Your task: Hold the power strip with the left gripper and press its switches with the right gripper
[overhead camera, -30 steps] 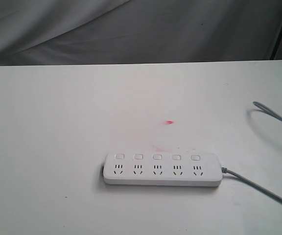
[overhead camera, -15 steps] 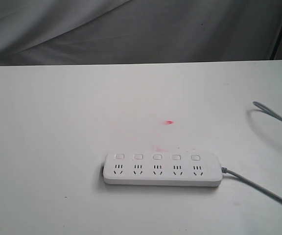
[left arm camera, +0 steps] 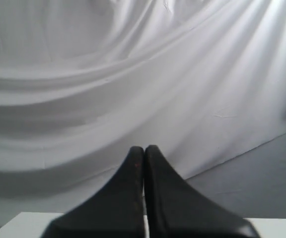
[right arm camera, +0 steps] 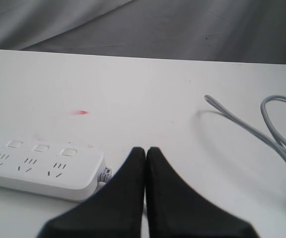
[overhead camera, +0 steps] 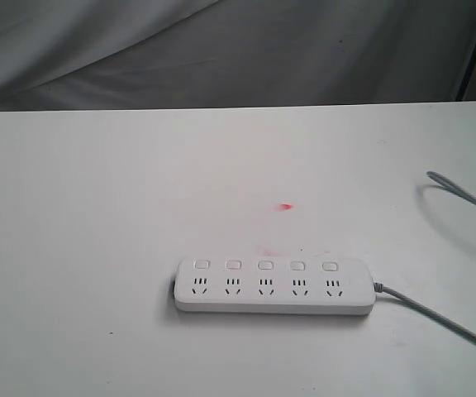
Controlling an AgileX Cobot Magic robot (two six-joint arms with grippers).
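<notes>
Power strip [overhead camera: 274,285] lower centre, unheld; left gripper [left arm camera: 144,149], right gripper [right arm camera: 145,149] pinched together, empty; may skid if switches [overhead camera: 265,265] pressed unpinned

Left claw [left arm camera: 144,148], right claw [right arm camera: 145,149]: tapered black.

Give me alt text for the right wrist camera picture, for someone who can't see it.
The right gripper, black, shut and empty, points across a white table. Beside it lies one end of the white power strip, with four switches showing. A grey cord loops farther off, and grey cloth hangs behind.
</notes>
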